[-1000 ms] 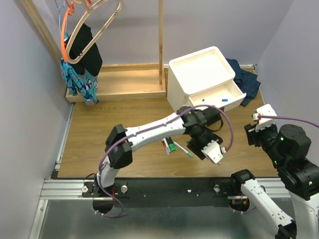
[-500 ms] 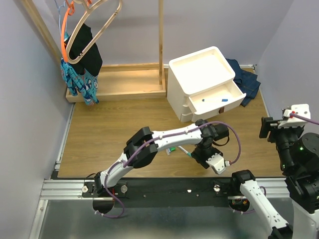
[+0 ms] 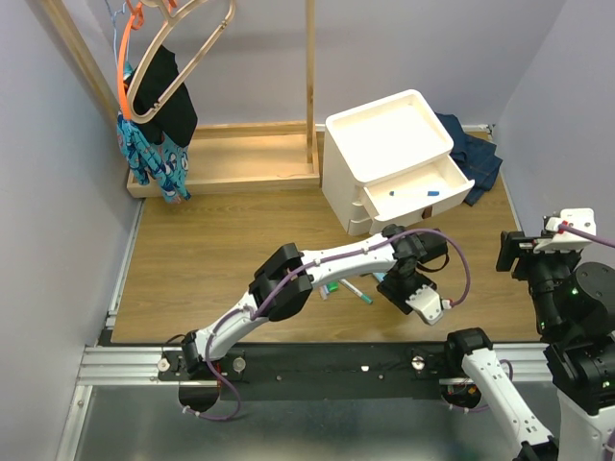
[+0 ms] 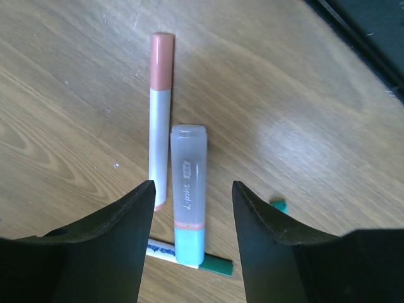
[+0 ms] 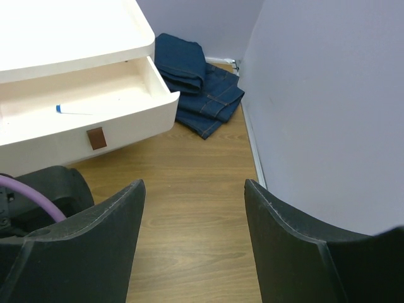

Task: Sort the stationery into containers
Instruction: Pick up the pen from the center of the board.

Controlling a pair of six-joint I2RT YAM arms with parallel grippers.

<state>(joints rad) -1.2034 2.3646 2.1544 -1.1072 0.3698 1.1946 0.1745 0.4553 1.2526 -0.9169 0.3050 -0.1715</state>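
Pale blue tube (image 4: 188, 189): flat on tabletop (image 4: 303, 113), just beside pink-capped marker (image 4: 160, 139). It sits centred within left tool (image 4: 192, 187), half open and closing, evidently aligned for pickup. Right tool (image 5: 192, 189): released, empty, held clear near open drawer (image 5: 126, 117).

Robot lab booth: plain walls (image 3: 58, 192), aluminium rail (image 3: 120, 362).
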